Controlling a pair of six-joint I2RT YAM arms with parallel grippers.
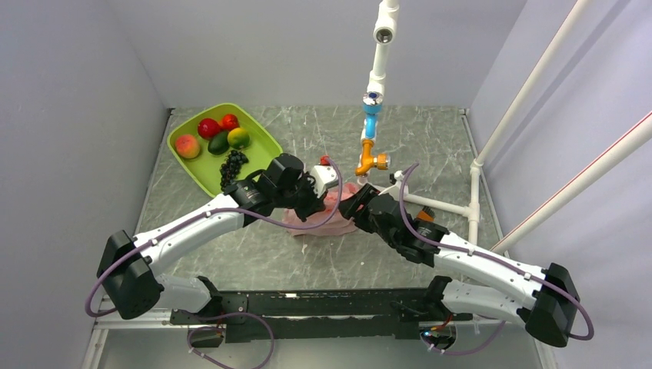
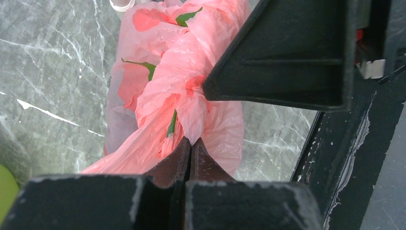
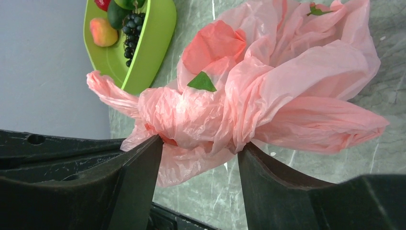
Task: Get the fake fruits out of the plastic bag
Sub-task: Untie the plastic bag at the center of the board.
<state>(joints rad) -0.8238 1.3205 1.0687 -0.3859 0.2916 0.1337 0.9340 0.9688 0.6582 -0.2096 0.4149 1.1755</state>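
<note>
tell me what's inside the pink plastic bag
Nothing inside shows: the plastic bag is bunched, and its pink film shows only printed red shapes and green marks. Any fruit in it is covered.

Crinkly translucent pink plastic bag (image 3: 287,86), red fruit prints, bunched up, on table (image 1: 254,254)

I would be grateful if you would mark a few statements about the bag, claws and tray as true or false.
1. The left claw is shut on the plastic bag. True.
2. The green tray is empty. False: a peach and dark grapes lie in it.
3. The right claw has bunched bag between its jaws. True.
4. The bag lies in the tray. False: it lies on the table beside it.
</note>
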